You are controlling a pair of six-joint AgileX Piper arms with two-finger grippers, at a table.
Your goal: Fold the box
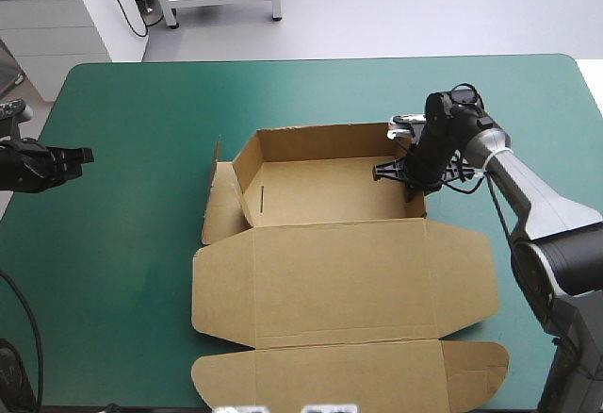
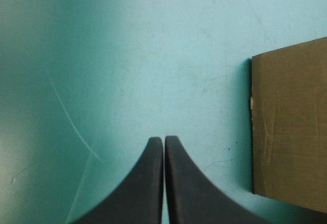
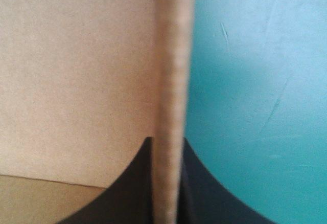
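The brown box (image 1: 330, 201) stands as an open tray in the table's middle, walls raised, its lid (image 1: 344, 281) lying flat toward the near edge. My right gripper (image 1: 407, 175) is at the tray's right wall, shut on the box. In the right wrist view the wall's edge (image 3: 171, 81) runs up between the two black fingers (image 3: 202, 188), tray floor on one side, teal-green cover on the other. My left gripper (image 1: 83, 156) hovers near the table's left edge, well apart from the box. It is shut with nothing in it (image 2: 164, 141), and a corner of brown board (image 2: 288, 127) lies ahead and beside it.
A loose side flap (image 1: 221, 201) juts out from the tray's left wall. The lid's end flap (image 1: 377, 375) reaches nearly to the table's near edge. Bare teal-green cover (image 1: 122, 243) spreads left of the box.
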